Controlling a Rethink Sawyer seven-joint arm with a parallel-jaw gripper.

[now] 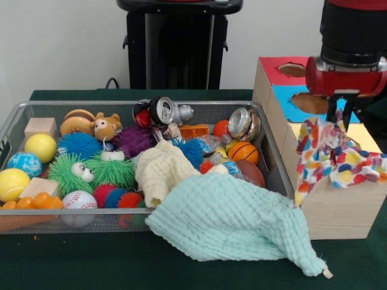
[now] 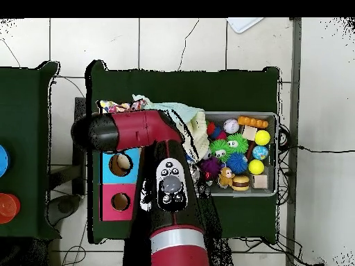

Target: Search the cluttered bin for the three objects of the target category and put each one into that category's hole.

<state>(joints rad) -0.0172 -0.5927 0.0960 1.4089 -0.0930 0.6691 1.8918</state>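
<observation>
My gripper (image 1: 340,122) hangs over the near, yellow part of the wooden box (image 1: 338,208) and is shut on a white cloth with coloured spots (image 1: 332,154). The cloth droops from the fingers onto the yellow top and over the box's near edge, hiding any hole there. A mint-green cloth (image 1: 236,226) spills from the wire bin (image 1: 18,112) onto the table. In the bin lies a cream cloth (image 1: 160,169). In the overhead view the arm (image 2: 132,130) covers the gripper; the spotted cloth (image 2: 116,107) and the mint cloth (image 2: 177,111) peek out beside it.
The box has a red section with a hole (image 1: 292,69) and a blue section with a hole (image 1: 311,103). The bin holds balls, spiky toys, cans (image 1: 162,110), a toy bear (image 1: 106,127) and wooden blocks. The box stands just right of the bin.
</observation>
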